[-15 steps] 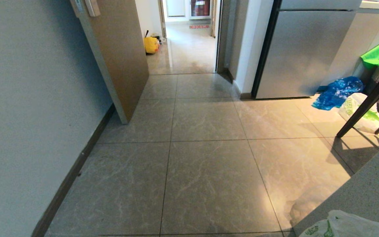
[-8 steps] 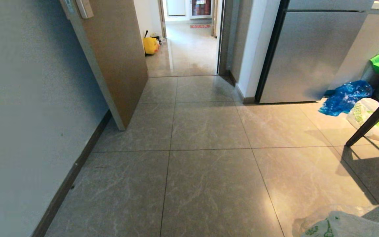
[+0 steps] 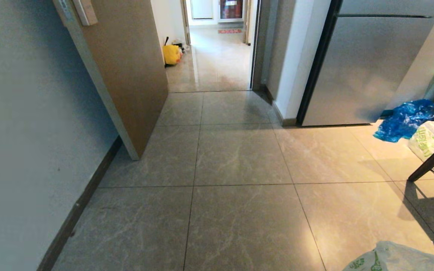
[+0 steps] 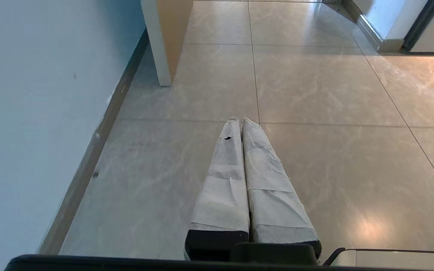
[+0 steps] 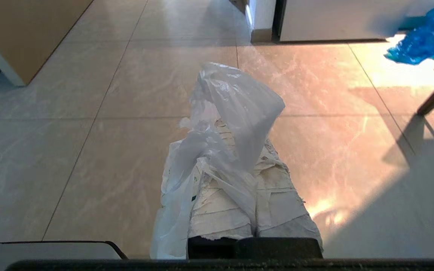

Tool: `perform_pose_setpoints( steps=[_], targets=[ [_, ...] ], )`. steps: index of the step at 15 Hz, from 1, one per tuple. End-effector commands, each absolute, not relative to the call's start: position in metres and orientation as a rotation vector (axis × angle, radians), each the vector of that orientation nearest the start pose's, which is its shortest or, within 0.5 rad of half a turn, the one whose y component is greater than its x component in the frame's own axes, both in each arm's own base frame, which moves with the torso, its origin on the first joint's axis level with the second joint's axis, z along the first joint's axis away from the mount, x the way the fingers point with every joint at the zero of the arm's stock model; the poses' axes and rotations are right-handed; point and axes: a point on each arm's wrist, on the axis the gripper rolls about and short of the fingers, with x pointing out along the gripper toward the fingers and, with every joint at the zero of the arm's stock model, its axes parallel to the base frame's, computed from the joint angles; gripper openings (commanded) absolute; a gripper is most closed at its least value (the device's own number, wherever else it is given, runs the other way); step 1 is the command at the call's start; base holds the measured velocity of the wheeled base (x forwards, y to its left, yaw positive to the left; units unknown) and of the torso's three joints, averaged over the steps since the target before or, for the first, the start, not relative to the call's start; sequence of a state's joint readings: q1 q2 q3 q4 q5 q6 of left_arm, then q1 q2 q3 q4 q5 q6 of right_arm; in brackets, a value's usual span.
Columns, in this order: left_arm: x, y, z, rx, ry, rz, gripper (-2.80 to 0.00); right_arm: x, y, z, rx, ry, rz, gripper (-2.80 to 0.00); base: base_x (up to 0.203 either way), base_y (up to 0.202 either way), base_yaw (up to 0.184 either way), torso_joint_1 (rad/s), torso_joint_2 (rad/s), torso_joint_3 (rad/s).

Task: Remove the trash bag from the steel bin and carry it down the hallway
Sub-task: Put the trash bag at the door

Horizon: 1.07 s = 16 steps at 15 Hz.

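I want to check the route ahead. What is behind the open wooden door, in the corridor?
Past the wooden door, glossy hallway tiles run on, with a yellow bag against the white wall and a red mat farther off. The door hides the corridor's left part.

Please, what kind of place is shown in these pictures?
Most likely a home, at the edge of a kitchen: a steel refrigerator stands on the right, an open wooden door leads to a tiled hallway, and plastic bags lie on the floor.

A: What's ahead?
B: The hallway (image 3: 217,56) through the doorway, the door (image 3: 126,75) on its left, the fridge (image 3: 364,67) on its right.
A: The trash bag (image 5: 232,124)?
B: Draped over the right end effector (image 5: 236,128), above the floor (image 3: 236,210).
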State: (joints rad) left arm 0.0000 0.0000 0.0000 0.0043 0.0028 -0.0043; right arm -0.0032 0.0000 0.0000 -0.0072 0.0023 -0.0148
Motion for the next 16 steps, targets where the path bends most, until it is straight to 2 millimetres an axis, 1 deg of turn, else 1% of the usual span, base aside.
perform_pose_setpoints(
  steps=[1, 16],
  targets=[
    [-0.0228, 0.0001, 0.0750, -0.005, 0.005, 0.003, -2.80, -0.0227, 0.0001, 0.0763, -0.015, -0.006, 0.000, -2.80, 0.191, 0.000, 0.001, 0.007, 0.00, 0.000],
    [-0.0228, 0.0001, 0.0750, -0.005, 0.005, 0.003, -2.80, -0.0227, 0.0001, 0.0763, -0.015, -0.006, 0.000, -2.80, 0.194, 0.000, 0.001, 0.003, 0.00, 0.004]
  ],
)
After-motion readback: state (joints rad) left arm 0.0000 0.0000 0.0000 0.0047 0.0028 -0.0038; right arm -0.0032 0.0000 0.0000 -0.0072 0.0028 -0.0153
